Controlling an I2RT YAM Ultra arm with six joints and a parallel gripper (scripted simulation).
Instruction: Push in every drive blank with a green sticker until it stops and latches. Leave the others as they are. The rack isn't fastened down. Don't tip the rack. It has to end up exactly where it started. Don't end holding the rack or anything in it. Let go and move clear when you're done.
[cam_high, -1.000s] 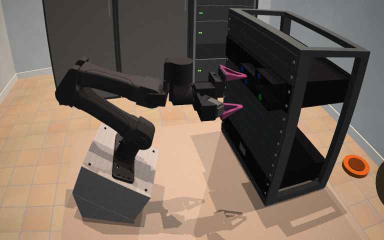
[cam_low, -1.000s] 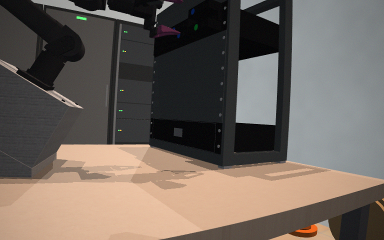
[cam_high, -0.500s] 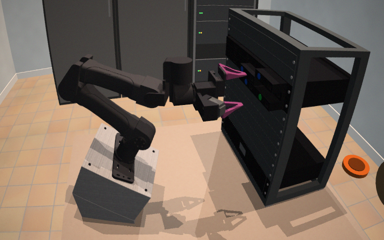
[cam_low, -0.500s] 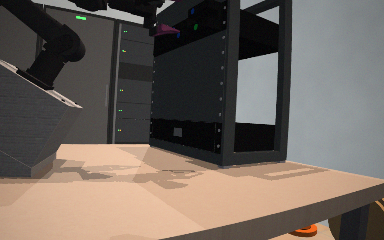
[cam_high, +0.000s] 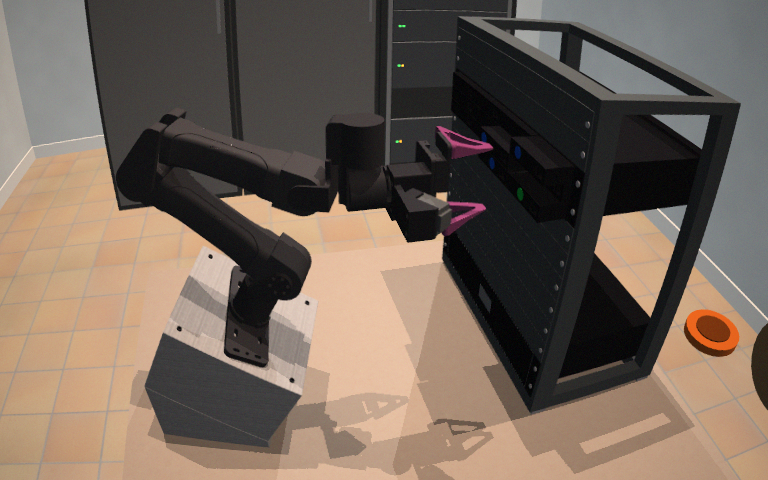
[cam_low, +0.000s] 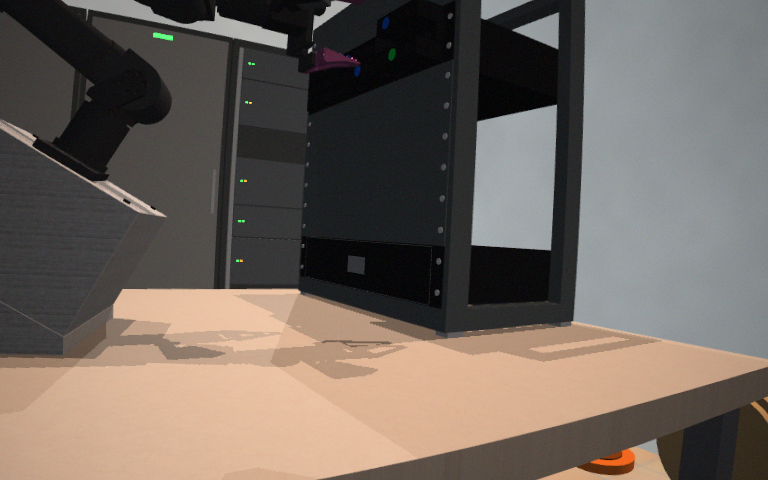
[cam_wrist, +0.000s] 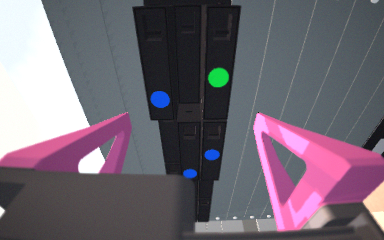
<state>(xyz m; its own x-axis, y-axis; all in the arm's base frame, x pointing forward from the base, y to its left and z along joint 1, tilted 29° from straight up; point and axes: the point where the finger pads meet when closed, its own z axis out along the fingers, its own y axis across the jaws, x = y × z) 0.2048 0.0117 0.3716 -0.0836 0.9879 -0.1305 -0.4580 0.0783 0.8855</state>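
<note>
Tan table (cam_low: 509, 384); wrist-only: three blue stickers (cam_wrist: 160, 99) between open pincer (cam_wrist: 192, 150) fingers.

The black six-joint arm (cam_high: 226, 186) rises from its dark mounting foot (cam_high: 244, 346), folds back at the shoulder, then doubles forward so that the upper link runs roughly level towards the right of the top view. A stout cylindrical wrist joint (cam_high: 356, 133) stands at the far end, and from it the tool (cam_high: 470, 180) reaches out sideways with its two pink triangular fingers (cam_high: 461, 141) spread fully apart, one above the other in the top view, nothing between them. In the wrist view the fingers frame the picture left and right. The fingertips seem to hang free, though the exterior view crops them.
</note>
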